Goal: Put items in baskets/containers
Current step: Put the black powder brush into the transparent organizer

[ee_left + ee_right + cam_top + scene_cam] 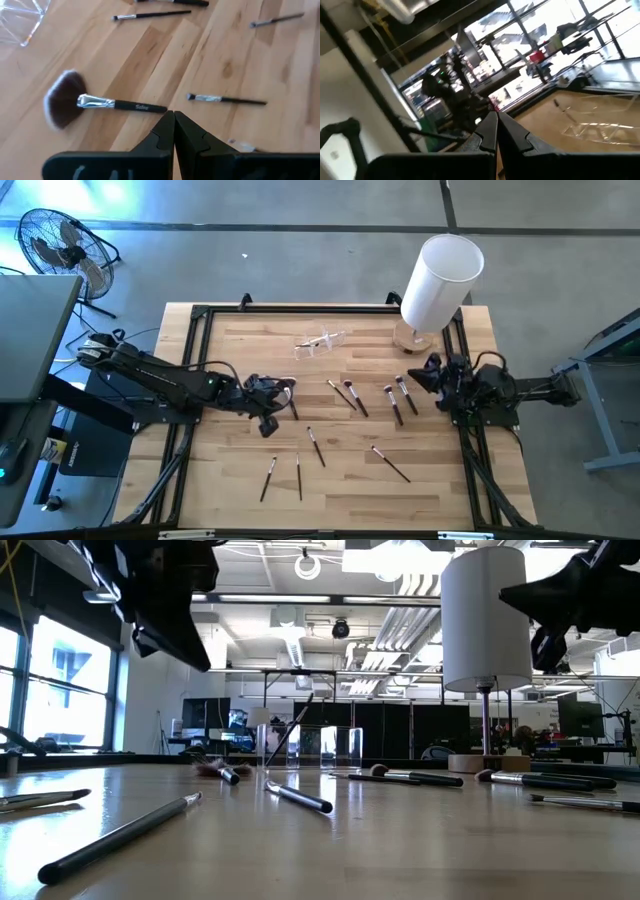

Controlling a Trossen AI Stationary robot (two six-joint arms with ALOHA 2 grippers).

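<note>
Left wrist view: left gripper (174, 116) is pressed shut, holding nothing; open it, then drop straight over the fan brush (95, 102) handle

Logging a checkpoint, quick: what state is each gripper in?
Left gripper: shut, empty, above the fan brush.
Right gripper: shut, empty.

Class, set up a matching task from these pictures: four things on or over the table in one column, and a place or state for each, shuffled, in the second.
Things:
1. clear holder
2. white cylinder
3. fan brush
4. left gripper

Places or states:
A. lying flat just ahead of closed jaws
B. shut, holding nothing
C. on a round wooden base at the table's far right corner
D. far middle of the table, with one brush in it

Pairs: 1-D, 2-C, 3-A, 4-B
</note>
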